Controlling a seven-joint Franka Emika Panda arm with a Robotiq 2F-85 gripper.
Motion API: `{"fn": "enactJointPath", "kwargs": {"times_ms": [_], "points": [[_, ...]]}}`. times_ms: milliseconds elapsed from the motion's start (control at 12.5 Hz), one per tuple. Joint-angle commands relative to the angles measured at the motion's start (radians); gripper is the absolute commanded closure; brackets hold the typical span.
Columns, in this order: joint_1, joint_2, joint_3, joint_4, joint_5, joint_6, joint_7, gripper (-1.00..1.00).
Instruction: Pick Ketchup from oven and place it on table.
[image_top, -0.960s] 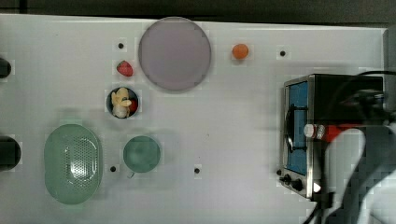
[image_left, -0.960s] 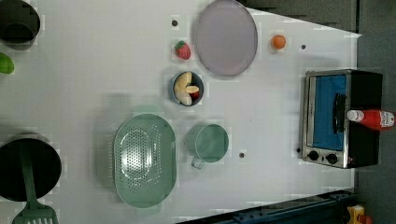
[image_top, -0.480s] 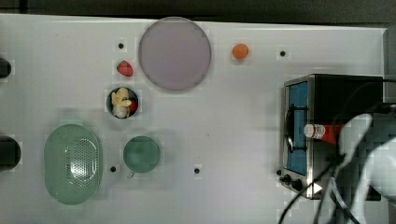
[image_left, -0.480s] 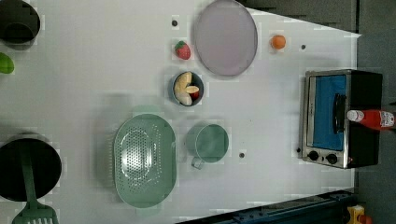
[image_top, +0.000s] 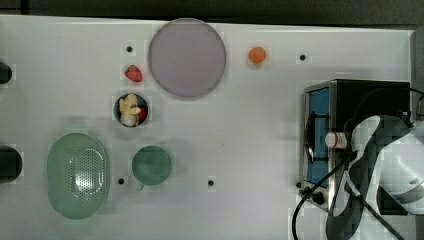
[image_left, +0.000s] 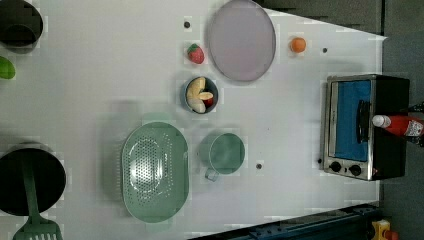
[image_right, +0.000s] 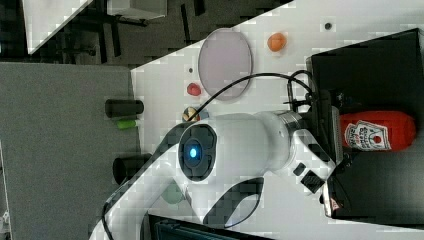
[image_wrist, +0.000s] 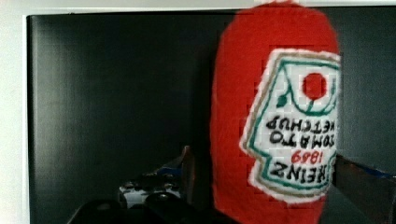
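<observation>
Going left to right across the top view: one green colander (image_top: 78, 175), one bowl of food (image_top: 130, 109), one strawberry (image_top: 133, 74), one green cup (image_top: 152, 165), one purple plate (image_top: 186, 57) and one orange ball (image_top: 257, 55) sit on the table (image_top: 250, 125), with one oven (image_top: 350, 95) at the far right. There is one ketchup (image_right: 378, 131) bottle, lying on its side on the oven's black top, its white cap reaching out over the blue door.

It is probably light, soft plush that gives easily when squeezed and may roll or slip. The best hold is likely across the red body at the label, not the narrow cap end.

The arm (image_top: 385, 165) hangs over the oven. In the wrist view the gripper (image_wrist: 261, 186) straddles the bottle with its jaws spread fully wide, gripping nothing yet.
</observation>
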Motion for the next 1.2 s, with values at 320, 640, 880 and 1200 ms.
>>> {"fn": "enactJointPath", "kwargs": {"times_ms": [320, 640, 880, 1200], "points": [[-0.014, -0.014, -0.004, 0.017, 0.019, -0.009, -0.022, -0.20], [0.072, -0.114, 0.050, 0.127, -0.012, -0.212, -0.022, -0.20], [0.154, -0.200, 0.150, 0.162, -0.023, -0.359, -0.022, -0.20], [0.219, -0.258, 0.318, 0.162, -0.023, -0.394, -0.022, -0.20]]}}
